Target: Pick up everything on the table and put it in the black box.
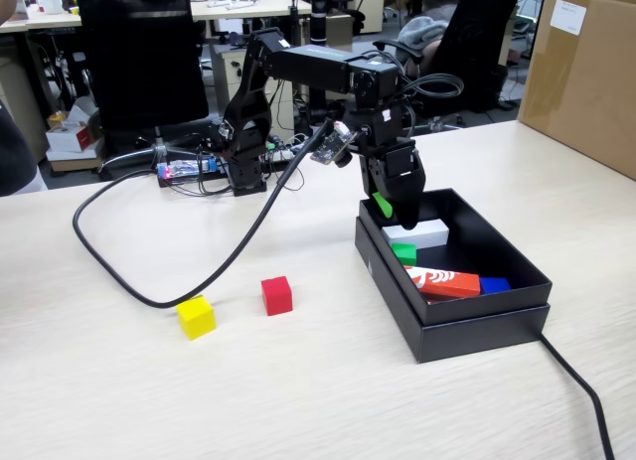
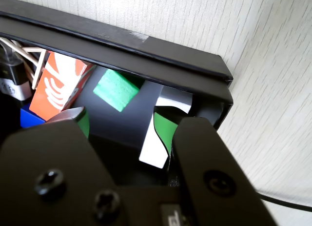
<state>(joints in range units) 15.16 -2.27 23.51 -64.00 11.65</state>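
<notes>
A yellow cube [image 1: 196, 317] and a red cube [image 1: 276, 295] stand on the table [image 1: 298, 400], left of the black box [image 1: 477, 323]. The green cube [image 1: 403, 251] lies inside the box near its left wall, and the wrist view shows the green cube [image 2: 116, 89] on the box floor below the box's rim [image 2: 146, 55]. My gripper [image 1: 393, 210] hangs over the box's back left part. In the wrist view the gripper [image 2: 122, 122] is open, its green-padded jaws apart with nothing between them.
The box also holds a flat white block [image 1: 422, 233], a red-and-white printed box [image 1: 444, 281] and a blue piece [image 1: 494, 284]. A thick black cable [image 1: 149, 281] loops over the table behind the cubes. A brown carton [image 1: 581, 73] stands at the back right.
</notes>
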